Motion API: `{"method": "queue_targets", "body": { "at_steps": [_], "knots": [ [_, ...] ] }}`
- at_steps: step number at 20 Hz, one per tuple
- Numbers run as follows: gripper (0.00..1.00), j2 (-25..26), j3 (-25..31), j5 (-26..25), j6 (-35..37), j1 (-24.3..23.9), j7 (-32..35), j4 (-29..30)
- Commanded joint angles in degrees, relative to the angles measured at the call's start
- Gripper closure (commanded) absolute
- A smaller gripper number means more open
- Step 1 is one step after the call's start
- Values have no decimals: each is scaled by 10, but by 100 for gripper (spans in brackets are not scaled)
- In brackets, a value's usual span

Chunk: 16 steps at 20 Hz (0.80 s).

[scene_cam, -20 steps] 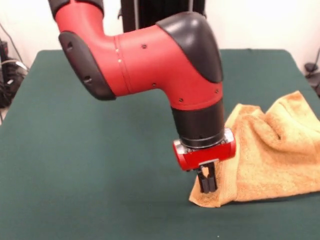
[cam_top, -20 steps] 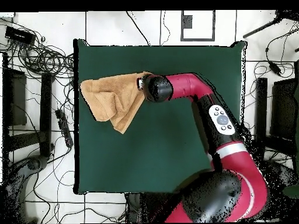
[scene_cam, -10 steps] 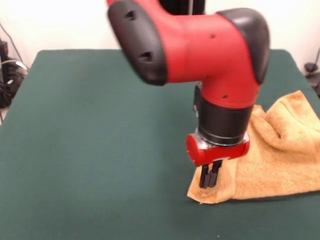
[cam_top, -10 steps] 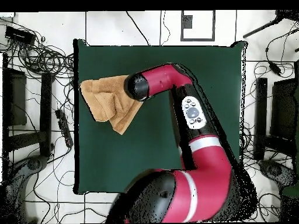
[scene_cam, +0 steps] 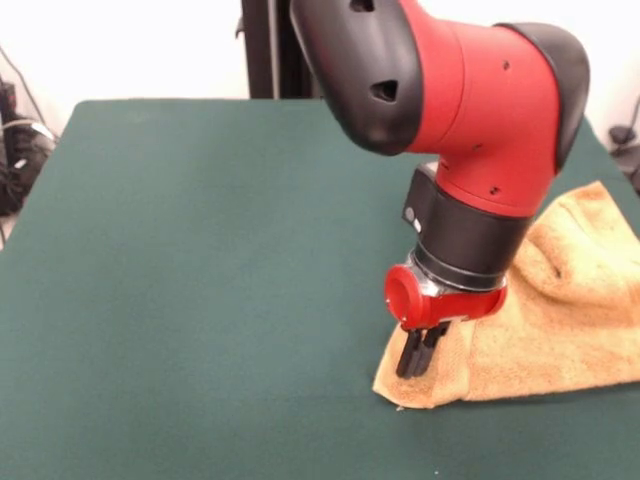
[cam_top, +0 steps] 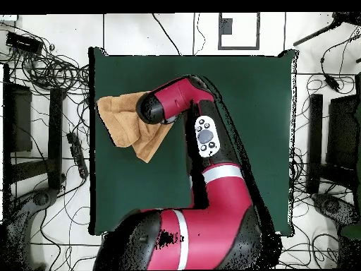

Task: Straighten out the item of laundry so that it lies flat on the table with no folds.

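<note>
The orange-tan towel [scene_cam: 560, 320] lies folded and rumpled at the right edge of the dark green table [scene_cam: 200, 250]. Its near left corner points toward the table's middle. My gripper [scene_cam: 415, 355] comes down at a slant on that corner, with the fingers close together and pinching the cloth. In the overhead view the towel [cam_top: 116, 116] lies at the table's [cam_top: 233, 92] left edge. There the arm's wrist [cam_top: 156, 107] covers the towel's right part and hides the gripper.
The arm's bulky elbow [scene_cam: 440, 80] hangs over the table's middle right. A black stand [scene_cam: 268, 50] rises behind the table. Cables [cam_top: 49, 70] and dark equipment lie on the floor beside the towel's table edge.
The arm has swung round over the table and the wrist has shifted further over the towel. The gripper stays on the towel's corner, which has barely moved.
</note>
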Motion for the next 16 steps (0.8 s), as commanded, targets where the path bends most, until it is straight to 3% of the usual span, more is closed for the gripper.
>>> {"method": "queue_targets", "body": {
  "at_steps": [1,10,16],
  "knots": [
    [100,122,-100,-80,12,1,60,-3],
    [100,113,-160,-106,17,27,30,-5],
    [100,143,-182,-128,0,34,36,-41]
  ]
}}
